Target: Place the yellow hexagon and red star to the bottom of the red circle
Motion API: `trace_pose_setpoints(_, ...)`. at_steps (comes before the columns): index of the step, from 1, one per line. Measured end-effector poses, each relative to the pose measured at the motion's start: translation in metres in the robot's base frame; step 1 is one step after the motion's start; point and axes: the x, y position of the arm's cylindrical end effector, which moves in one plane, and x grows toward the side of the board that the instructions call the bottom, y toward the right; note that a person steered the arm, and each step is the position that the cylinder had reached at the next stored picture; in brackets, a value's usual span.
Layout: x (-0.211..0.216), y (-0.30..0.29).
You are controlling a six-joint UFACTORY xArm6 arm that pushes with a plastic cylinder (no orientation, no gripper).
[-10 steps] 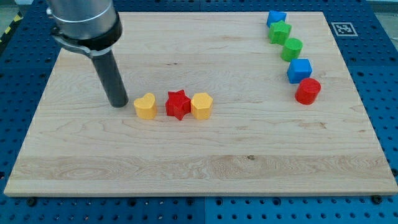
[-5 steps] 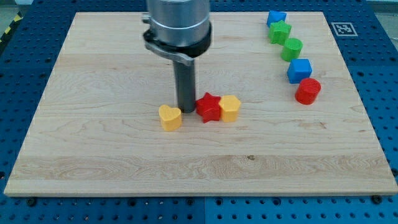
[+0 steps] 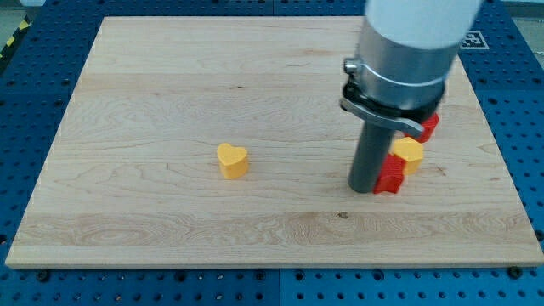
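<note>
Wood of the table top (image 3: 153,76) is crossed by the arm, no gripper being fitted. My tip (image 3: 364,189) is pressed against the red star (image 3: 391,175), which touches the yellow hexagon (image 3: 410,155). Just above, the red circle (image 3: 430,124) is half hidden. A yellow heart (image 3: 231,160) is left well apart.

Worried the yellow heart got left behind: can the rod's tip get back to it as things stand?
Probably yes. The yellow heart sits alone toward the view's left; my tip is beside the red star, nothing between them.

two yellow blocks (image 3: 232,160) (image 3: 409,154), two red blocks (image 3: 392,175) (image 3: 431,126), one board (image 3: 170,76)
</note>
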Motion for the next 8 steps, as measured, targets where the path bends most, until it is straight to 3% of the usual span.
trace_pose_setpoints(3, 0.002, 0.047)
trace_pose_setpoints(5, 0.002, 0.033)
trace_pose_setpoints(7, -0.045, -0.033)
trace_pose_setpoints(8, -0.072, -0.105)
